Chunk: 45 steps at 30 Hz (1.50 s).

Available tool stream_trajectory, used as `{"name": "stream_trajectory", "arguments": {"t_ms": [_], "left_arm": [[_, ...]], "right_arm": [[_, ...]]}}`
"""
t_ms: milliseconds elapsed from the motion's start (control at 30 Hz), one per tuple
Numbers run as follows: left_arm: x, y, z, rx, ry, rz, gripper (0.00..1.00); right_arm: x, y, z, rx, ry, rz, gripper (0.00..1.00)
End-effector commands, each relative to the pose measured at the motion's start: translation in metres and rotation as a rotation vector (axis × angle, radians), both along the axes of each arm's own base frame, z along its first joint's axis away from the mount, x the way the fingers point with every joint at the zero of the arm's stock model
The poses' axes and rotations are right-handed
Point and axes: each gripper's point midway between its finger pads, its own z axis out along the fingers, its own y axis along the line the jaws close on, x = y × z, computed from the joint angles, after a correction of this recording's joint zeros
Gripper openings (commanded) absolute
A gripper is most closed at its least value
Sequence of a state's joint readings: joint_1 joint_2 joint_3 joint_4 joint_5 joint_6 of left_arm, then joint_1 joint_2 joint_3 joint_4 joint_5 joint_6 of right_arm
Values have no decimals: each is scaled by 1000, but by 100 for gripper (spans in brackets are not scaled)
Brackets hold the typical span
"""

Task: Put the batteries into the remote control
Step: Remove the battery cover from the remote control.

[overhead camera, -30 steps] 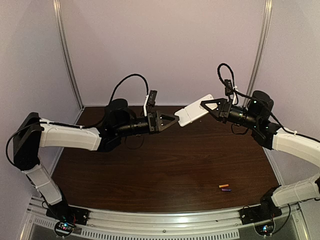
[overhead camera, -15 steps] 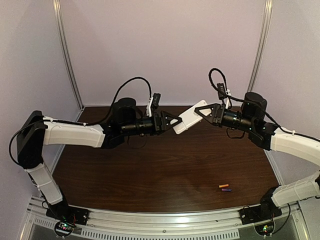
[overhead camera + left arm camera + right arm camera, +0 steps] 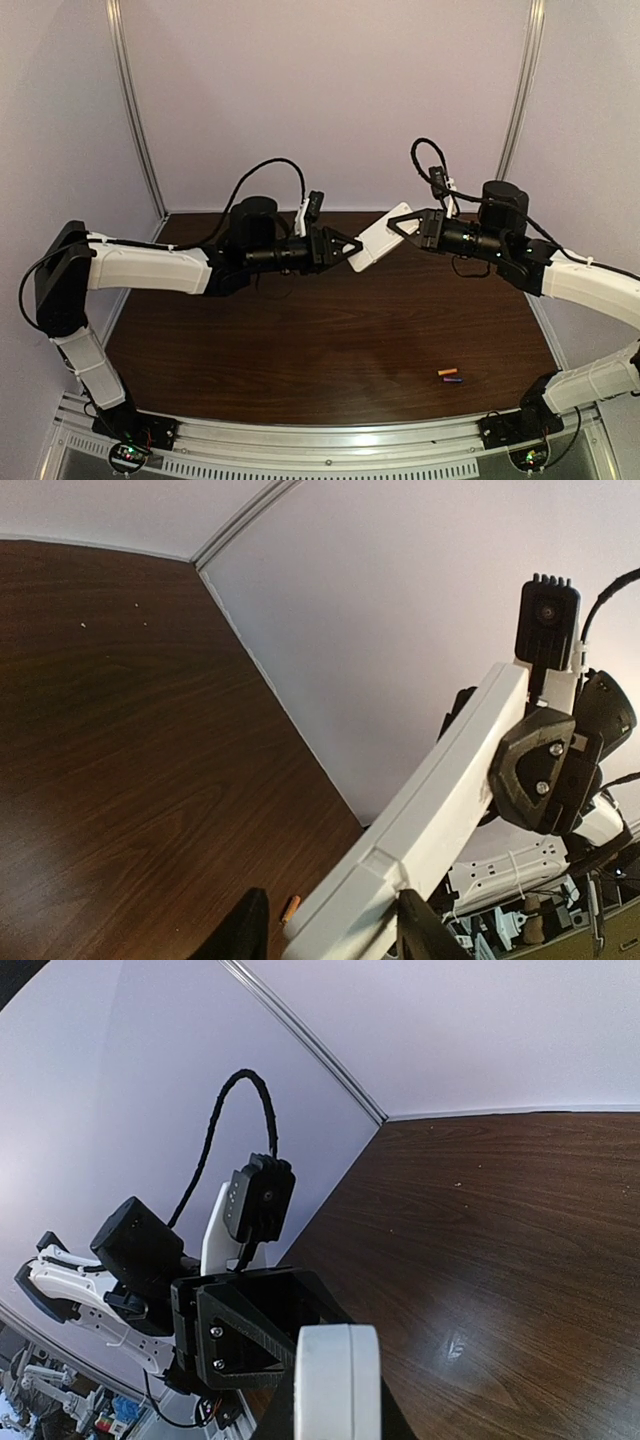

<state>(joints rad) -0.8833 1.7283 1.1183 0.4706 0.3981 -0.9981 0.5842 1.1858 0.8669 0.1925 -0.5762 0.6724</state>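
The white remote control (image 3: 378, 238) hangs in the air above the far part of the table, held between both arms. My right gripper (image 3: 397, 226) is shut on its far end; in the right wrist view (image 3: 336, 1405) the remote (image 3: 338, 1370) shows end-on between the jaws. My left gripper (image 3: 352, 247) is open, its jaws on either side of the remote's near end (image 3: 420, 820), with a narrow gap at one finger (image 3: 245, 935). The orange battery (image 3: 447, 372) and the purple battery (image 3: 453, 380) lie side by side on the table at the front right. The orange one also shows in the left wrist view (image 3: 290, 908).
The dark wood table (image 3: 300, 330) is walled by pale panels at the back and sides. A metal rail (image 3: 320, 440) runs along the near edge, where the arm bases stand. Cables loop above both wrists.
The right arm has carried the remote to the left. The left gripper has moved right, and its jaws now overlap the remote's near end. The batteries have not moved.
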Motion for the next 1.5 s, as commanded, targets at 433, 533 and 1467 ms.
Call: {"name": "stream_trajectory", "arguments": {"t_ms": [433,533,1467], "left_arm": [[-3,-2,-19,4,15,-35,43],[-5,-3,-15,-18,4,-45,41],[-7,-2,-10,-56,-5,-56,38]], "right_arm": [[3,-6,31,6,-101,-50,0],[3,-5,29,6,-95,-46,0],[11,-8,21,-42,-91,-80,0]]}}
